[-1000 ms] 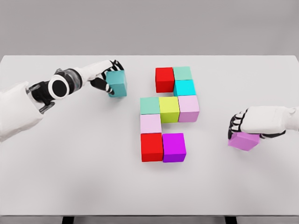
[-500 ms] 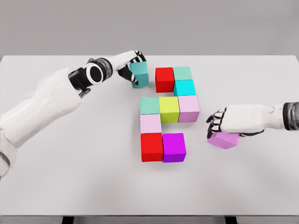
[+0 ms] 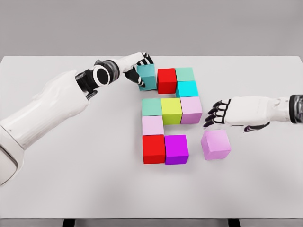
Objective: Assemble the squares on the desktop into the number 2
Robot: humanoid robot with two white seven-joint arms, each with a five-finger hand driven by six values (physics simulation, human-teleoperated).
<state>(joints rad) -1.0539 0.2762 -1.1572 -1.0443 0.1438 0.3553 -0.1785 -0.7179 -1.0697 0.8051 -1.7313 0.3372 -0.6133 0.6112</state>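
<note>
1. White and matte, the tabletop (image 3: 85, 189) carries a figure of coloured cubes at its middle, with a plain grey wall behind.
2. Nine cubes sit edge to edge: a red cube (image 3: 166, 80) and a mint cube (image 3: 184, 74) along the far row, a cyan cube (image 3: 187, 88) below the mint one, then a middle row of a green cube (image 3: 151, 107), a yellow-green cube (image 3: 171, 110) and a pale pink cube (image 3: 191, 109).
3. Below that come a pale lilac cube (image 3: 152, 125) on the left, and a near row of a second red cube (image 3: 153, 148) and a magenta cube (image 3: 176, 149).
4. The left hand (image 3: 137, 66) has its fingers closed around a teal cube (image 3: 147, 77), pressed against the left face of the far red cube, seemingly completing the top bar.
5. The right hand (image 3: 222, 113) hovers with fingers spread and holding nothing, just above and right of a lilac cube (image 3: 216, 144).
6. That lilac cube rests slightly skewed on the tabletop, near but apart from the magenta cube; a visible gap remains.
7. By this showing the numeral looks nearly done: the bottom bar likely wants the lilac cube squared and pushed in.
8. All cubes are smooth, flat-coloured, sharp-edged blocks of like size, without markings.
</note>
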